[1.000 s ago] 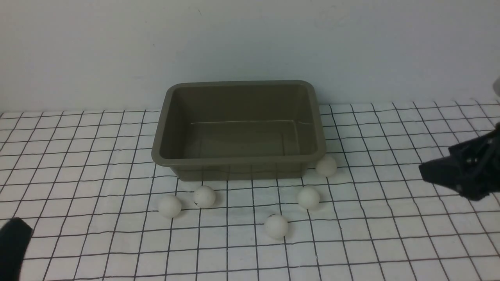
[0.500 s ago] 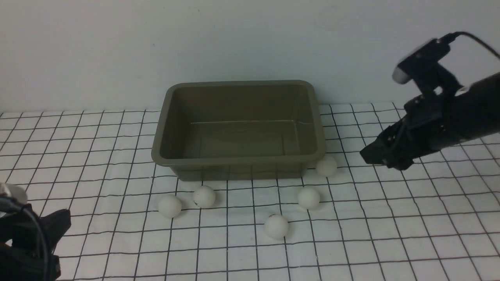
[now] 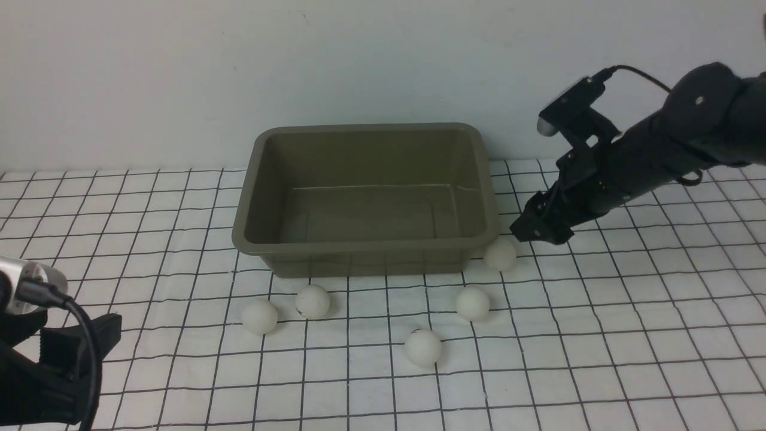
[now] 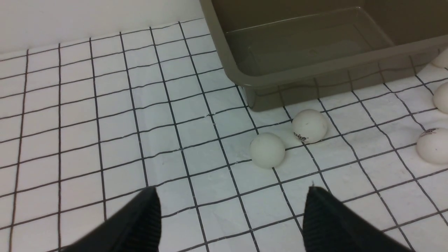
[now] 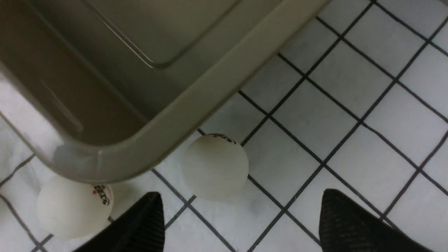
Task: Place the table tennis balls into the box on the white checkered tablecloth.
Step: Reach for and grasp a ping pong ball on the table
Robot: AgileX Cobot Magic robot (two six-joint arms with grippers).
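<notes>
Smooth olive-grey plastic box [image 3: 365,246], rounded corners and flared rim, on the wrinkled white checkered tablecloth [image 3: 598,335]. Five smooth white table tennis balls [image 3: 423,347] lie on the cloth outside it, one just beside its near right corner. The left pincer [image 4: 231,217] and the right pincer [image 5: 241,224] hold their ribbed black jaws apart, gripping nothing.

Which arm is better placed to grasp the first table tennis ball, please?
Right. The right tool, open, is still well above the ball at the box's right corner, which lies straight ahead in its wrist view. The left tool, also open, sits farther from any ball.
</notes>
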